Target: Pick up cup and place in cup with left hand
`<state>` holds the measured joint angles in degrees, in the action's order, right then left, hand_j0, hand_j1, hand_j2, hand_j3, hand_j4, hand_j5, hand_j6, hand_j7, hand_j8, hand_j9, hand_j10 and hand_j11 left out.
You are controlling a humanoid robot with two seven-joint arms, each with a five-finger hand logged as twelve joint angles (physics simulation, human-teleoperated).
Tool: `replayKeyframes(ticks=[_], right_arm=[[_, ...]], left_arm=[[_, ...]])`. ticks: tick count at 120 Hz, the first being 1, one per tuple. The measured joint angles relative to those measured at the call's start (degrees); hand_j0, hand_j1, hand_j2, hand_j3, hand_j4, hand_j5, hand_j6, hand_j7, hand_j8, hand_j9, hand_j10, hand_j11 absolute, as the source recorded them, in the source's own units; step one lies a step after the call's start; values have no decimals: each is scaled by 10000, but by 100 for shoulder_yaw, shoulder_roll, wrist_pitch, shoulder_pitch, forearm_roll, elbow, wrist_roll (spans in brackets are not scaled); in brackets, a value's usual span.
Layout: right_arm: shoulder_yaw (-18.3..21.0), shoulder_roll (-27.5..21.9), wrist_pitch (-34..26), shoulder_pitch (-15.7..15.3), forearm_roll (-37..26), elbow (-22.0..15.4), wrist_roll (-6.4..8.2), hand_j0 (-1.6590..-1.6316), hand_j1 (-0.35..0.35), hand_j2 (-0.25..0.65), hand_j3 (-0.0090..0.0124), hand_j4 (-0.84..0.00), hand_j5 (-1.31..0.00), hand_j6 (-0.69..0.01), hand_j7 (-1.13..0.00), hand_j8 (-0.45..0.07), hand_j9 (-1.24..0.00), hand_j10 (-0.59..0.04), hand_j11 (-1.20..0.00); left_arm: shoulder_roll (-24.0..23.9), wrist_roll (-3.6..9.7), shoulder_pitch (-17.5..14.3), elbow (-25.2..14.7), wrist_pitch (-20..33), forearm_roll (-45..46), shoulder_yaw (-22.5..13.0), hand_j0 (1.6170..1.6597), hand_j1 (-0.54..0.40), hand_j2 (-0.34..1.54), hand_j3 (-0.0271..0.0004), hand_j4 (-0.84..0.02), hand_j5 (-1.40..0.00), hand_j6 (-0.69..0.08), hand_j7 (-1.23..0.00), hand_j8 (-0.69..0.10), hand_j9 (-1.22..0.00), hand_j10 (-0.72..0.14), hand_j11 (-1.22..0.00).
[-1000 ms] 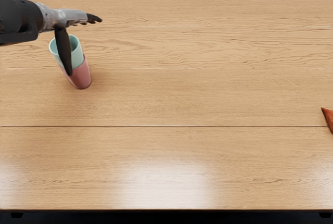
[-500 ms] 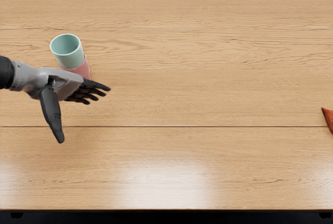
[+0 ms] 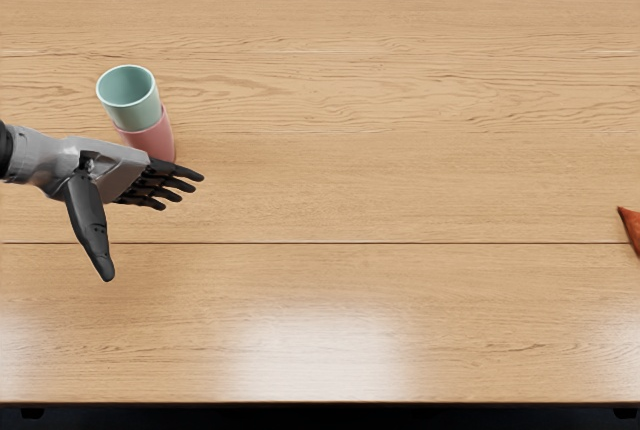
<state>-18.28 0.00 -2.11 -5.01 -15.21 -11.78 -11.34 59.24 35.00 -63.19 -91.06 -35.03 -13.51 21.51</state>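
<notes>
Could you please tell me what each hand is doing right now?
Left hand: open, holding nothing.
Right hand: not in view.

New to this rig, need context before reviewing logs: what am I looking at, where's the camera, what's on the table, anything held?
It's a simulator render of a humanoid robot with two arms, seen from its head, looking down at a slant. The arm coming in from the left edge ends in the left robot hand, with five fingers, spread and holding nothing. The right one is out of view.

On the table, the green cup sits inside the pink cup, so the cup-in-cup goal looks met. At the right edge is part of an orange thing, too cut off to identify.
</notes>
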Motion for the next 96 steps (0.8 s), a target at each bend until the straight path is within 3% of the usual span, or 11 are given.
replayKeyframes(ticks=[96], right_arm=[[0, 0, 0, 0, 0, 0, 0, -16581, -3096, -66, 0, -329, -427, -329, -427, -329, -427, -328, -427]], left_arm=[[0, 0, 0, 0, 0, 2, 1, 16580, 3491, -3, 0, -37, -5, -45, -3, -42, -1, -32, 0]])
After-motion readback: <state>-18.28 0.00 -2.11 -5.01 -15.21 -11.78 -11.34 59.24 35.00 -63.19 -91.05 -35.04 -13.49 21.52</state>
